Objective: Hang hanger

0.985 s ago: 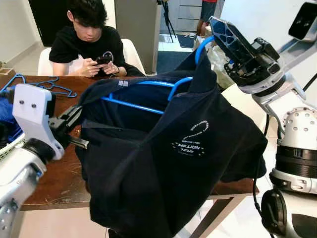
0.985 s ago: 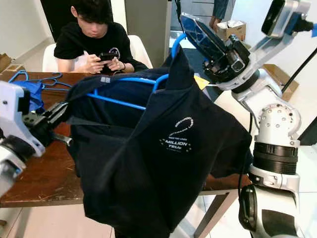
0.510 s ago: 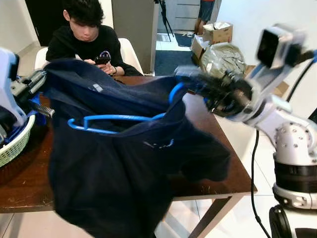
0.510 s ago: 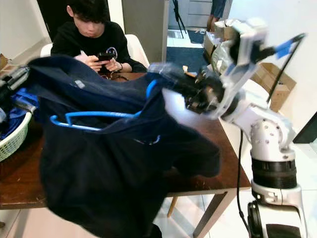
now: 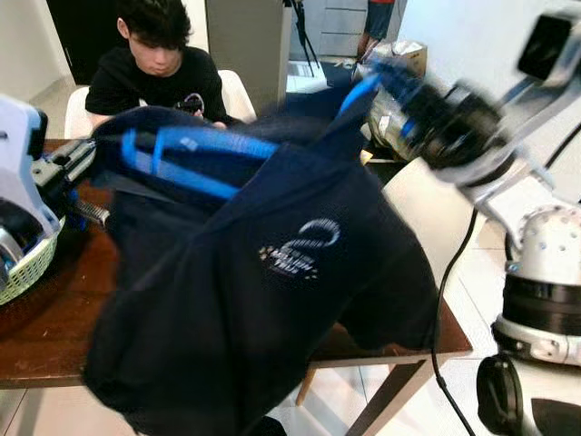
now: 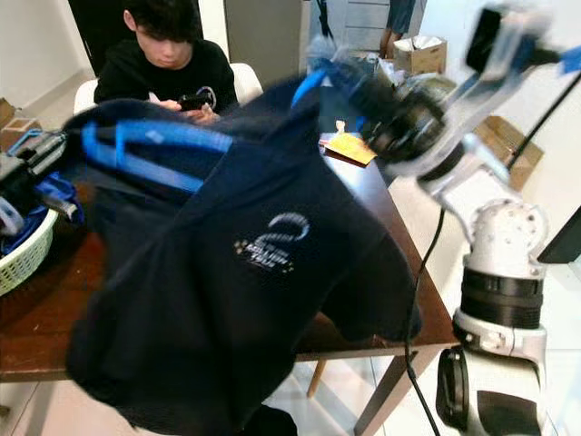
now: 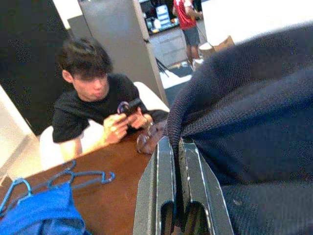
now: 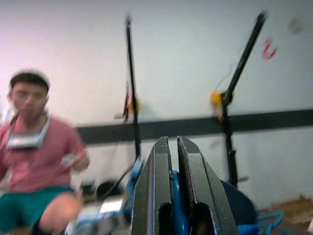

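You're holding the dark navy T-shirt [image 5: 272, 300] up in the air over the near edge of the tabletop [image 5: 54, 309], with the blue hanger [image 5: 182, 159] sitting inside its neck and shoulders. Your right gripper [image 8: 171, 196] is up high off the tabletop's right edge, clamped tight on the hanger's blue hook, which you're seeing squeezed between the fingers [image 8: 151, 196] in the right wrist view. It's pretty blurry in the head views though. Your left gripper [image 7: 175, 196] is over by the tabletop's left edge, pinching a fold of the shirt's fabric, fingers pressed together on the cloth. The shirt is draping down past the front edge, white printed logo [image 5: 295, 250] facing you.

Containers: a pale woven basket [image 6: 23, 263] is sitting at the left edge of the tabletop with something blue [image 6: 54, 191] in it, can't tell what exactly. More blue hangers [image 7: 73, 176] are lying on the far left part of the tabletop. Cardboard boxes [image 6: 422, 50] are on the floor in the back; contents unclear.

A person in a black shirt [image 5: 159, 73] is sitting at the far edge, holding a phone. Another person [image 8: 34, 161] in a pinkish top is showing up blurred in the right wrist view.
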